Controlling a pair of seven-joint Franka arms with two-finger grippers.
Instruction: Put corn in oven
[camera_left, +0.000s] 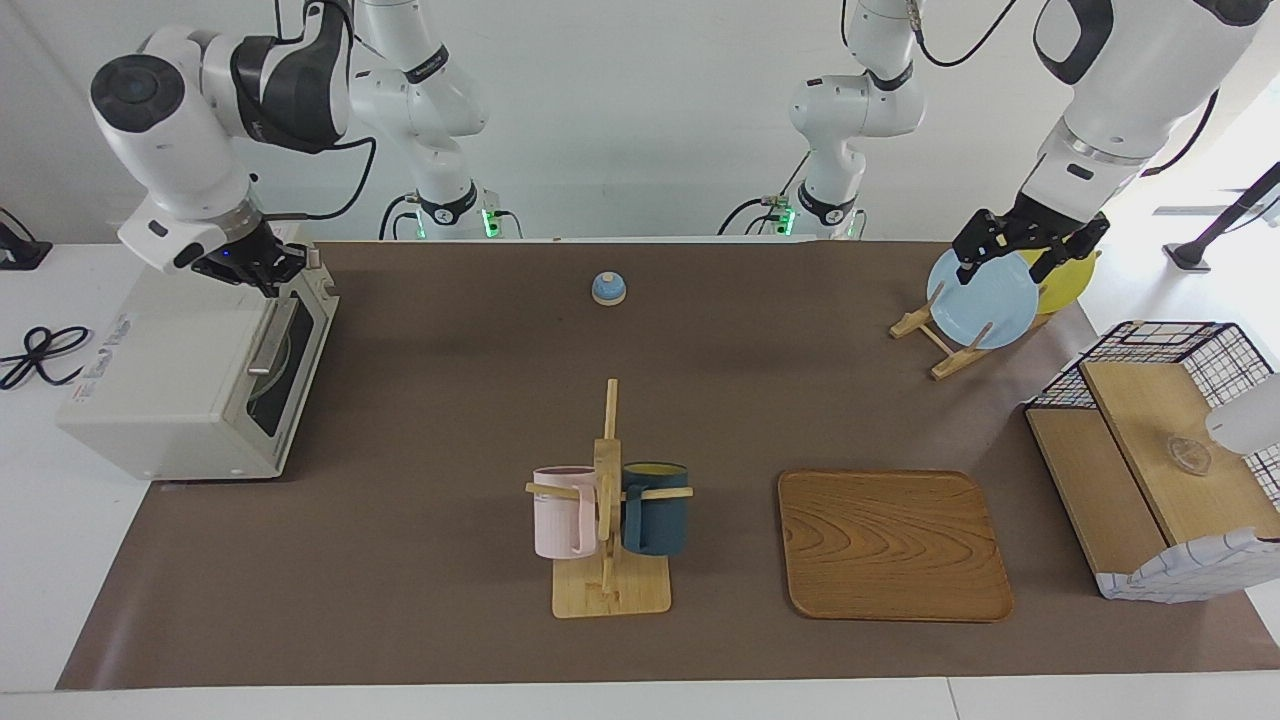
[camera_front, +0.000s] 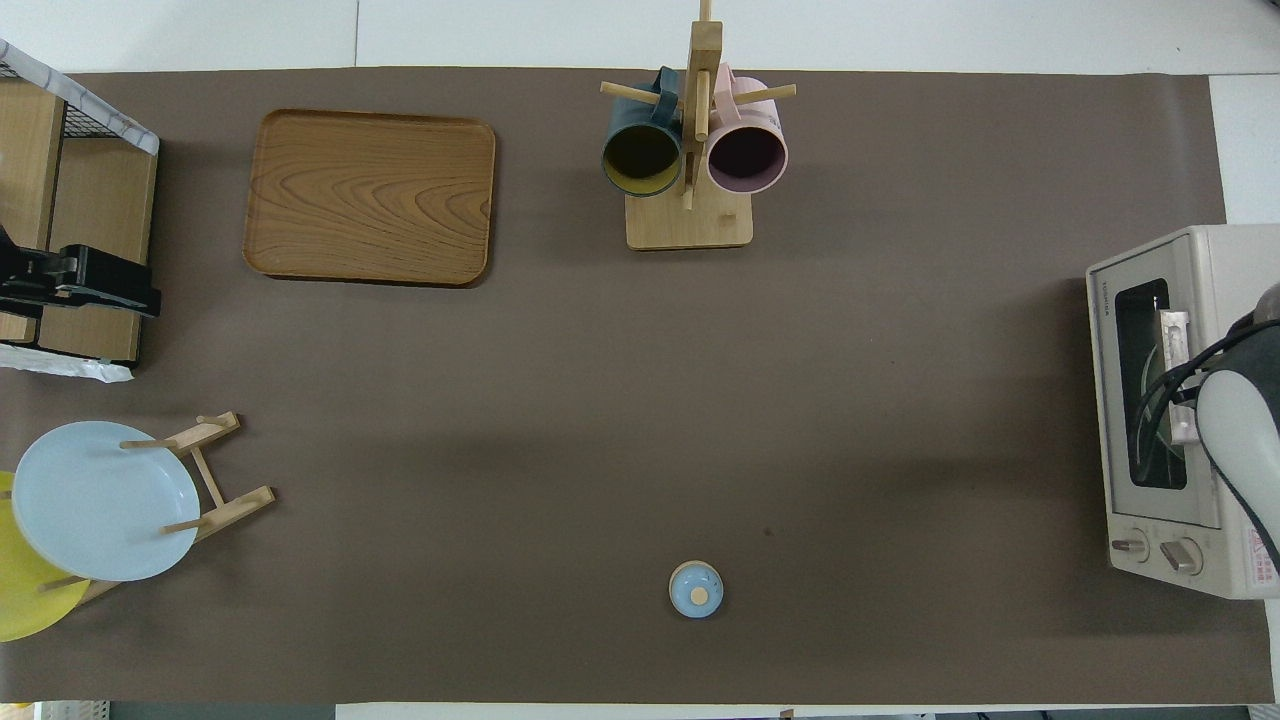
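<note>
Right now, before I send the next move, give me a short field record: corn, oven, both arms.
corn: not visible in either view
oven: at the right arm's end of the table, door shut
right gripper: over the oven's top, by the door's upper edge
left gripper: over the left arm's end of the table
task state: corn not yet found

I see the boxy cream-white toaster oven (camera_front: 1180, 420) at the right arm's end of the table, its dark glass door shut. A rectangular wooden tray (camera_front: 370, 195) lies beside the wooden mug rack (camera_front: 690, 215).
</note>
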